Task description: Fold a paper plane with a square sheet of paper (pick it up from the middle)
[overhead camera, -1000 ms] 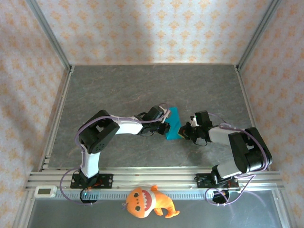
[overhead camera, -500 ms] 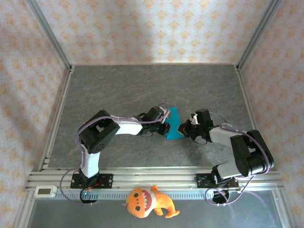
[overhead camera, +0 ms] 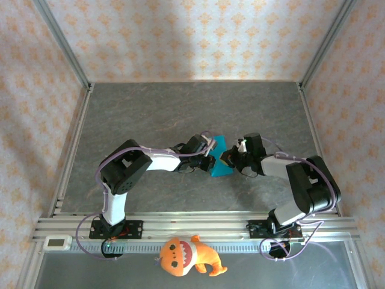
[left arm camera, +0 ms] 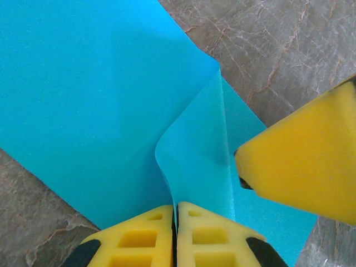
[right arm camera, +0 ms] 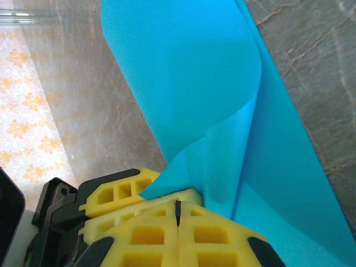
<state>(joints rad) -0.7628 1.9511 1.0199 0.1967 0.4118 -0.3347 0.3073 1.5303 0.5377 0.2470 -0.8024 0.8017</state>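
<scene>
The square sheet of paper (overhead camera: pixel 220 146) is bright cyan and lies mid-table between the two grippers, part of it lifted. In the left wrist view a raised curl of the sheet (left arm camera: pixel 100 100) runs into my left gripper (left arm camera: pixel 176 210), which is shut on that fold. My left gripper (overhead camera: pixel 212 161) sits at the sheet's left edge. My right gripper (overhead camera: pixel 230 159) meets it from the right, shut, with nothing between its fingers (right arm camera: pixel 178 207). One of its yellow fingertips (left arm camera: pixel 300 167) hovers beside the lifted flap. In the right wrist view the paper (right arm camera: pixel 183 67) curls over the left gripper's fingers (right arm camera: pixel 114 192).
An orange plush toy (overhead camera: pixel 186 256) lies on the near ledge below the aluminium rails (overhead camera: pixel 192 226). A small white device (overhead camera: pixel 58 242) sits at the near left. Patterned walls close in the grey stone-look table (overhead camera: pixel 150 114) on three sides.
My right gripper has slid left, closing in on the paper and the left gripper. The left arm has stayed put, holding the fold.
</scene>
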